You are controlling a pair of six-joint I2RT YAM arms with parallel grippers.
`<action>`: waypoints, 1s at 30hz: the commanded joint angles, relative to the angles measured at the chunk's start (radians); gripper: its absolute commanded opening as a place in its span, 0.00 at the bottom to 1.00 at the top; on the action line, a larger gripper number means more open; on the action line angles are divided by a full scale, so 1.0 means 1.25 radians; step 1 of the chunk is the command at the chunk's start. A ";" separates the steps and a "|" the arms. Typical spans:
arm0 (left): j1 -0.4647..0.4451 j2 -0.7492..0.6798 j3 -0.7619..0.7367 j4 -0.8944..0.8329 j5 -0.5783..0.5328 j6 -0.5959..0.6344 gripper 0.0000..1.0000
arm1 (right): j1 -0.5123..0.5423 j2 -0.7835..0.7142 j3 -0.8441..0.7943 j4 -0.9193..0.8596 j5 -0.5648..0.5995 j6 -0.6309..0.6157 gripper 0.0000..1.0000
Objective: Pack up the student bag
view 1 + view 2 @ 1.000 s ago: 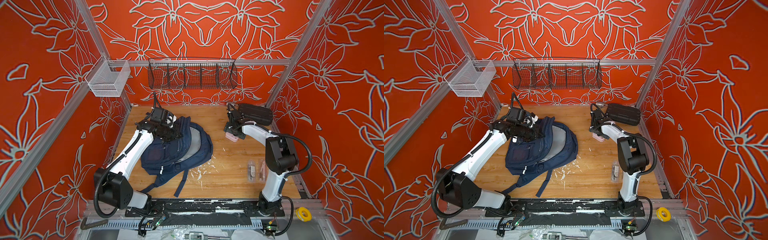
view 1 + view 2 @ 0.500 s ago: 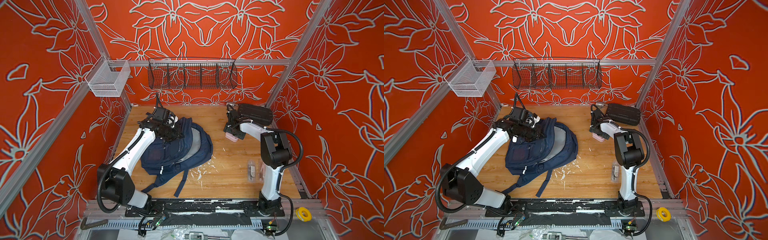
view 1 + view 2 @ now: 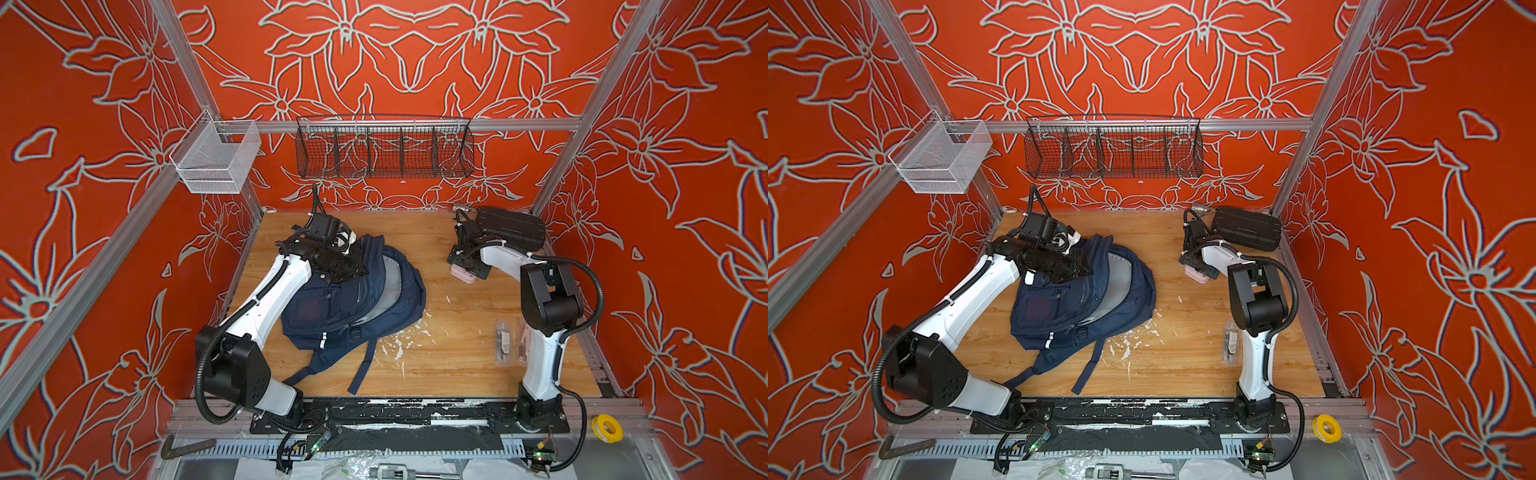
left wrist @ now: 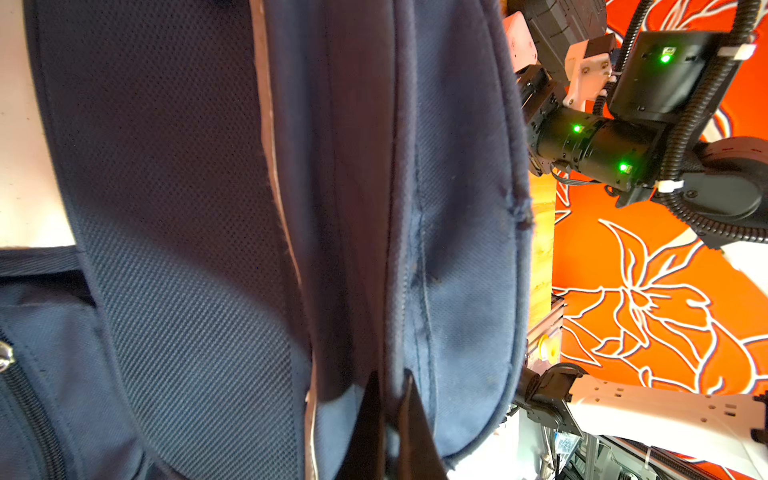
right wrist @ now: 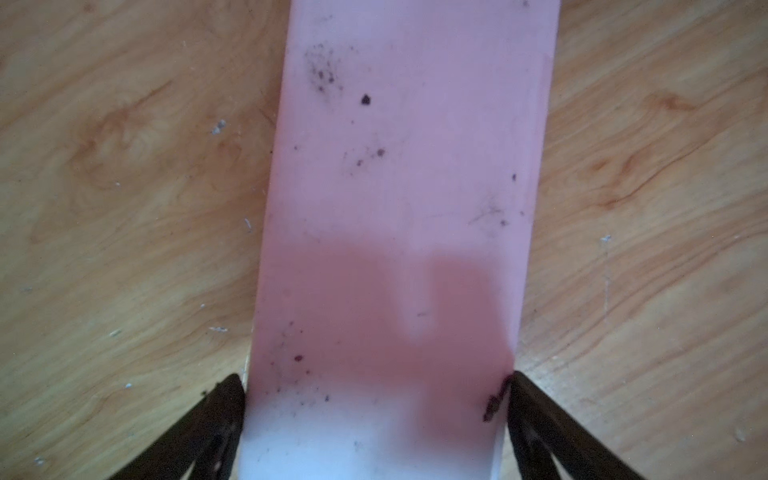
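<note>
Wooden desk (image 3: pixel 457 353), orange flowered walls. In both top views the bag (image 3: pixel 353 307) (image 3: pixel 1084 303) lies left of centre, unmoved from a second ago, while the right arm's elbow has shifted inward. Left wrist view: the left pincer (image 4: pixel 390 374) is clamped on a fold of the bag's edge. Right wrist view: the right pincer (image 5: pixel 376 382) stands wide apart, astride a pink box (image 5: pixel 395 145) on the desk.

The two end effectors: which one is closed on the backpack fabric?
The left end effector, pinching a fold of the navy student bag. The right end effector stands open, straddling a pink box.
</note>
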 commanded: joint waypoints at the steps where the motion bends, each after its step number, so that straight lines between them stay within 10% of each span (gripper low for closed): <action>1: 0.001 -0.015 0.016 -0.007 -0.007 0.002 0.00 | -0.003 0.036 -0.031 0.006 -0.033 -0.027 0.97; 11: 0.000 -0.024 0.030 -0.034 -0.023 0.018 0.00 | 0.006 -0.062 -0.116 0.023 -0.052 -0.088 0.81; 30: 0.014 -0.014 0.068 -0.110 -0.033 0.105 0.00 | 0.169 -0.434 -0.271 -0.066 -0.068 -0.372 0.80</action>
